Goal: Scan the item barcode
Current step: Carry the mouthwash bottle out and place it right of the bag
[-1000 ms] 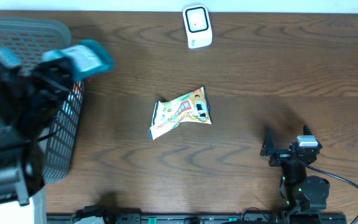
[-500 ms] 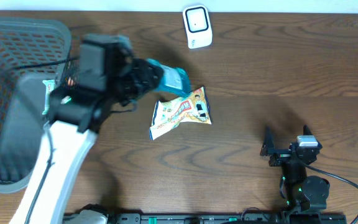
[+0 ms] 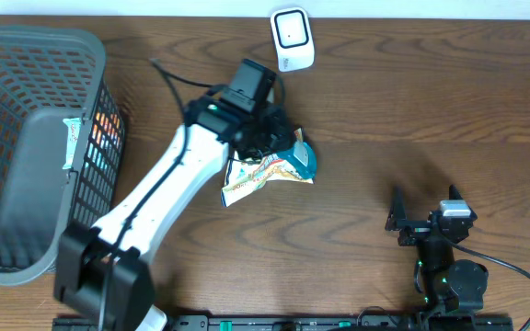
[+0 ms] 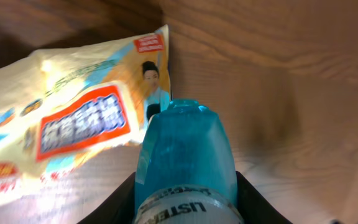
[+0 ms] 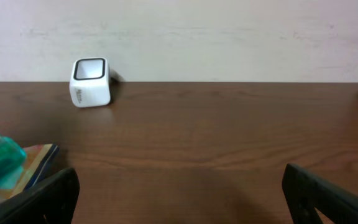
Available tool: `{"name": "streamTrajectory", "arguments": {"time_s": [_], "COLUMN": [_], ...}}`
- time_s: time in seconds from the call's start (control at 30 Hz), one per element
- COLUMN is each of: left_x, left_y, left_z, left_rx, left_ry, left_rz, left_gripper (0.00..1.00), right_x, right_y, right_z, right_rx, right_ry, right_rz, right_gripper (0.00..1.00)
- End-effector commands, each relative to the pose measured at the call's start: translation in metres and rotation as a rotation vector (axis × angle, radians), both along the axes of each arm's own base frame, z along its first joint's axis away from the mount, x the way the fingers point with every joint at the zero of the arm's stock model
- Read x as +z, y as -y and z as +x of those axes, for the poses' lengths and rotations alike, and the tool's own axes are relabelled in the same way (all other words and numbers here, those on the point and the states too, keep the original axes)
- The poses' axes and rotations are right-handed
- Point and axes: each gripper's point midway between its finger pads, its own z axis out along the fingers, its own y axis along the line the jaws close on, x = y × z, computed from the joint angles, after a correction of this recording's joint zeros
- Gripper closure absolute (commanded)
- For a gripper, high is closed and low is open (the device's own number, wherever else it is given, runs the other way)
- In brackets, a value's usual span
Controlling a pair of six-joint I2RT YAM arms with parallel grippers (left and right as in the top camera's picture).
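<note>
Fingers (image 4: 122, 202) of the left gripper (image 3: 283, 150) are pinching a teal see-through plastic bottle (image 4: 185, 149), one dark finger on each side of its labelled body, with the jaws only partly closed because the bottle fills the gap. The bottle points away from the wrist, and its far end hangs over the right corner of a crinkled yellow snack packet (image 3: 251, 175) with a red-and-blue label. Whether the bottle touches the packet cannot be told. The packet lies flat near the middle of the dark brown wooden table (image 3: 449, 110). The left arm reaches from the near left edge diagonally across to this spot.

Beyond the bottle, near the far edge of the table, stands a small white box-shaped scanner (image 3: 292, 39) with a pale, dark-rimmed window on its face. It is well apart from the bottle.

At the left end sits a grey plastic mesh basket (image 3: 63, 39), with something orange and a pale label showing through its wall.

Over at the near right, the right gripper (image 3: 399, 221) is held above the table, its fingers spread wide with nothing between them, facing the scanner from a distance.
</note>
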Motion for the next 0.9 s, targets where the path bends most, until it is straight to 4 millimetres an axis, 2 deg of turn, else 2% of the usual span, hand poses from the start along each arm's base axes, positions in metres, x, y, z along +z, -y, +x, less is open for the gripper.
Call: {"name": "streamTrajectory", "arguments": {"time_s": [0.0,0.07,0.23,0.43,0.63,0.7,0.87], "left_x": [-0.001,-0.013,-0.04,-0.061,-0.07,-0.069,-0.069], "left_y": [0.02,0.029,0.033,0.052,0.08,0.087,0.089], "left_z": [0.001,-0.001,0.0,-0.006,-0.014,-0.014,-0.011], "left_rx": [-0.116,-0.157,-0.162,-0.207,-0.264,-0.273,-0.263], "left_ry": [0.062,0.063,0.067,0.059,0.089,0.106,0.149], "left_rz": [0.007,0.022,0.116,0.132,0.114,0.103,0.14], "left_gripper": [0.86,0.86,0.86,0.86,0.85,0.75,0.68], "right_x": [0.0,0.0,0.0,0.0,0.0,0.0,0.0], "right_y": [0.002,0.002,0.002,0.002,0.002,0.002,0.002], "right_z": [0.0,0.0,0.0,0.0,0.0,0.0,0.0], "right_rx": [-0.01,-0.01,-0.01,-0.01,-0.011,-0.011,-0.01], "right_ry": [0.0,0.0,0.0,0.0,0.0,0.0,0.0], "right_rz": [0.014,0.014,0.014,0.014,0.014,0.014,0.014], "right_gripper": [0.01,0.01,0.01,0.01,0.01,0.01,0.01]}}
